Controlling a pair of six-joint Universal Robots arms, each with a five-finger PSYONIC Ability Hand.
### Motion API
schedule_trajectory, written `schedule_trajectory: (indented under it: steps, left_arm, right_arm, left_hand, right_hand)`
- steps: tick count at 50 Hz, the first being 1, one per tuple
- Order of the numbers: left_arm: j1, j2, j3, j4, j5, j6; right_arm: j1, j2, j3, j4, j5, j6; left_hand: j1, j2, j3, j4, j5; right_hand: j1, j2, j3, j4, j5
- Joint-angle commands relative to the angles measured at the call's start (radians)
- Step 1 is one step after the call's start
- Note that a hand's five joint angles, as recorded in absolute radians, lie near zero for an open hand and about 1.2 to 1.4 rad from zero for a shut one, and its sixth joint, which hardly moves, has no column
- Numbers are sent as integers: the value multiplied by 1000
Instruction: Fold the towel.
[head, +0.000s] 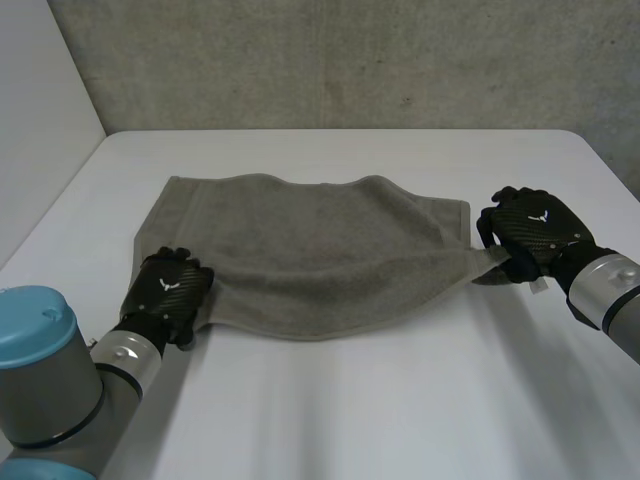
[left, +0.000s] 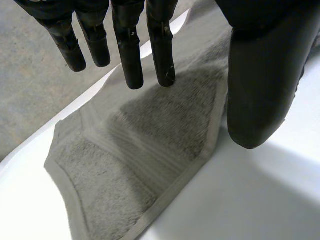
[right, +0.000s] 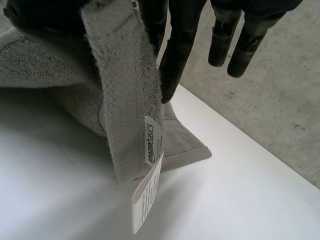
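Right hand (head: 530, 232) pinches lifted towel (head: 320, 250) corner; left hand (head: 170, 290) has straight fingers.

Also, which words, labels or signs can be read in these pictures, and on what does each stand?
Small label on the corner of the towel, at the right hand: one printed word, too blurred to read.
White tag under that label: fine print, too small to read.
Back of the left hand and of the right hand: a white V-shaped mark each, no letters.

This looks like a robotics lab: bare concrete wall (head: 350, 60) across the frame's top, a plain white bench (head: 350, 400) below, a grey robot arm (head: 40, 370) lower left.
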Motion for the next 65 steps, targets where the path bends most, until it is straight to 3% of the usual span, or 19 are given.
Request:
schedule_trajectory:
  steps: [1, 5, 13, 43, 46, 48, 49, 50, 51, 52, 58, 65]
  left_arm:
    - [-10, 9, 7, -9, -3, -9]
    - [-10, -10, 25, -6, -10, -10]
    - [-39, -146, 112, 8, -104, -9]
    - [-87, -223, 254, -6, -118, -10]
    - [-91, -237, 272, -6, -116, -10]
    - [-93, -244, 284, -6, -118, -12]
    - [-93, -244, 284, -6, -118, -12]
    - [-91, -246, 289, -6, -118, -13]
    - [-91, -246, 289, -6, -118, -13]
    - [-84, -245, 290, -8, -116, -13]
    - [-71, -174, 255, -29, -113, -13]
    - [-32, 76, 152, -129, -84, -4]
  right_arm:
    - [1, 0, 1, 0, 0, 0]
    - [1, 0, 3, 0, 0, 0]
    - [3, 2, 3, 0, 0, 0]
    - [0, 26, 6, 0, 2, -12]
    - [0, 28, 6, 0, 2, -14]
    - [0, 28, 6, 0, 2, -14]
    - [0, 28, 4, 0, 2, -12]
    - [0, 28, 4, 0, 2, -12]
    - [-2, 26, 1, 2, 2, -7]
    - [-2, 26, 1, 2, 2, -7]
    - [-14, 6, -26, 35, 2, 0]
    - [-29, -125, -94, 288, -14, 2]
  left_hand:
    - [-65, -60, -52, -59, -25]
    - [-62, -57, -52, -59, -22]
    - [-62, -57, -52, -59, -22]
    - [-21, -16, -52, -59, 19]
    - [85, 90, -52, -59, 125]
    - [441, 446, -52, -59, 481]
    - [443, 448, -52, -59, 483]
    - [673, 678, -52, -59, 713]
    - [675, 680, -52, -59, 715]
    - [826, 831, -52, -59, 866]
    - [827, 832, -52, -59, 868]
    - [827, 832, -52, -59, 868]
  right_hand:
    - [74, 69, -43, -76, 58]
    - [74, 69, -43, -76, 58]
    - [74, 69, -43, -76, 58]
    - [74, 69, -43, -76, 58]
    - [74, 69, -43, -76, 58]
    - [74, 69, -43, -76, 58]
    - [74, 69, -43, -76, 58]
    - [74, 69, -43, -76, 58]
    - [74, 69, -43, -76, 58]
    - [74, 69, -43, -76, 58]
    - [74, 69, -43, -76, 58]
    - [74, 69, -43, -76, 58]
